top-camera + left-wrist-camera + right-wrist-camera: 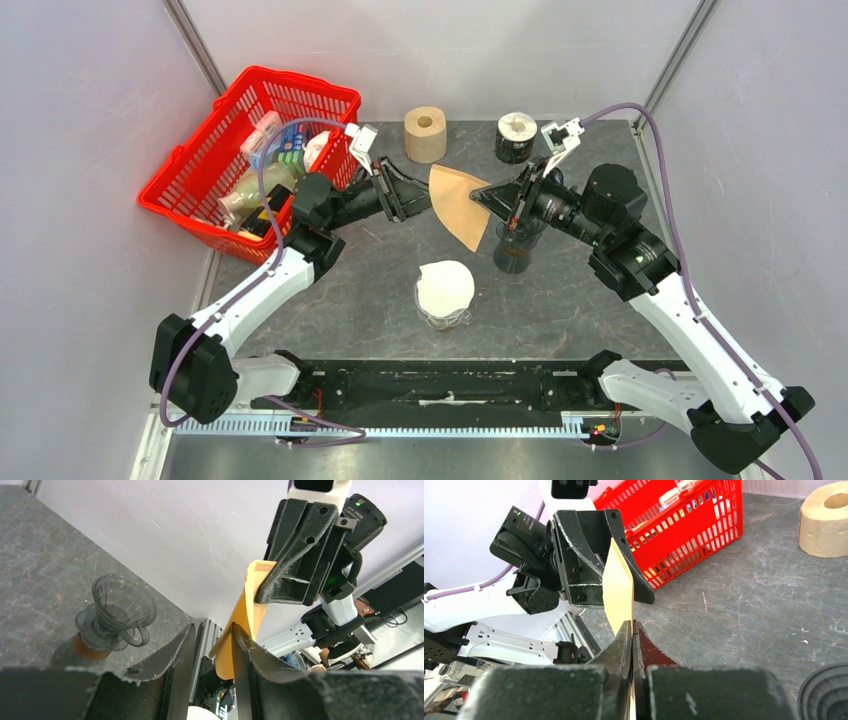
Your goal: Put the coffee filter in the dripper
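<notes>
A brown paper coffee filter (458,207) hangs in the air between my two grippers, above the table. My right gripper (632,624) is shut on one edge of the filter (619,587). My left gripper (214,627) stands open around the opposite edge; the filter (227,647) lies against one finger, with a clear gap to the other. The dripper (515,250), a dark ribbed cone on a brown base, stands on the table just below my right gripper (480,197). It also shows as the cone (122,607) in the left wrist view.
A red basket (250,150) of groceries sits at the back left. A paper roll (425,133) and a black can (517,138) stand along the back. A glass cup topped with white filters (445,288) stands in front of the dripper.
</notes>
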Robot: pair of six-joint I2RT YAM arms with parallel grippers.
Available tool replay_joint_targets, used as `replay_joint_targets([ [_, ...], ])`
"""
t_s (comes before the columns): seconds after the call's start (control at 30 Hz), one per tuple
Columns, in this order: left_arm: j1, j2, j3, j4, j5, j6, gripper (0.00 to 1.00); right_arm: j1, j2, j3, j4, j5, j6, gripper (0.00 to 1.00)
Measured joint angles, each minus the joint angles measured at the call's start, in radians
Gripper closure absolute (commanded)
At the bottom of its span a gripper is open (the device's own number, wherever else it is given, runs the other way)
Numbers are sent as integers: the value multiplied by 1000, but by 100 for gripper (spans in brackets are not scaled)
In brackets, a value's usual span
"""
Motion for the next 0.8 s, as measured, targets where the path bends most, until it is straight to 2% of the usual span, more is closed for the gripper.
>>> replay_joint_targets([
  [0.6, 0, 0, -7, 178, 85, -80, 63, 0, 27, -11, 55, -13, 14, 100],
  [0.8, -7, 0, -12, 181, 86, -83, 75, 0, 34, -32, 100, -34, 37, 100],
])
